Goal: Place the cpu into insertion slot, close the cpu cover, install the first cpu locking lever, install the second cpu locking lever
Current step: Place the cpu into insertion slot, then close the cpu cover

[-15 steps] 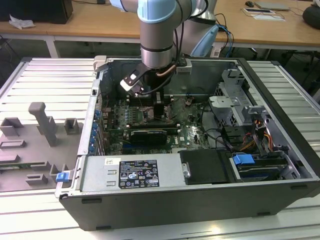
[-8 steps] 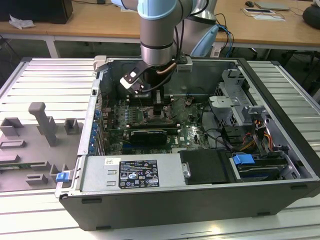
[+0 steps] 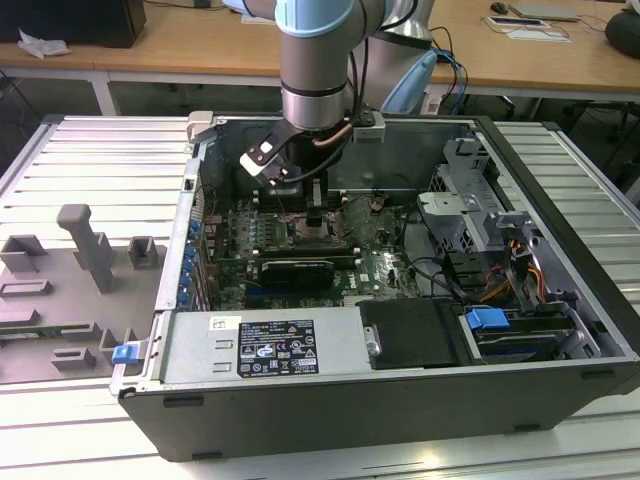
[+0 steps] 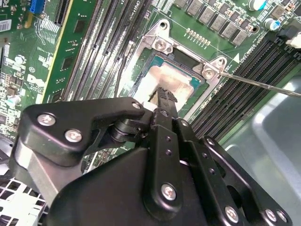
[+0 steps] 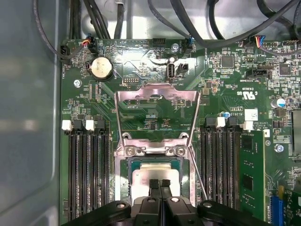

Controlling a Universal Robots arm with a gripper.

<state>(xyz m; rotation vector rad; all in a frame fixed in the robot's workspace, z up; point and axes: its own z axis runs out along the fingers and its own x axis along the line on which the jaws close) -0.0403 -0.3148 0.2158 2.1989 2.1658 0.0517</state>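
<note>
In the exterior view I hang straight down into the open black metal computer case, my gripper low over the green circuit board on its floor, a stance that suits working on the socket from above. In the second wrist view my jaws are clenched together on nothing, tips just above the small, flat, square, pale-metal-topped cpu, which lies inside the square, silver-rimmed insertion slot. A thin silver wire locking lever juts out free beside it. In the first wrist view the thin silver square-frame cpu cover lies swung open, away from the slot, so the chip sits bare. Closed fingers, I judge, suit nudging rather than grasping.
</note>
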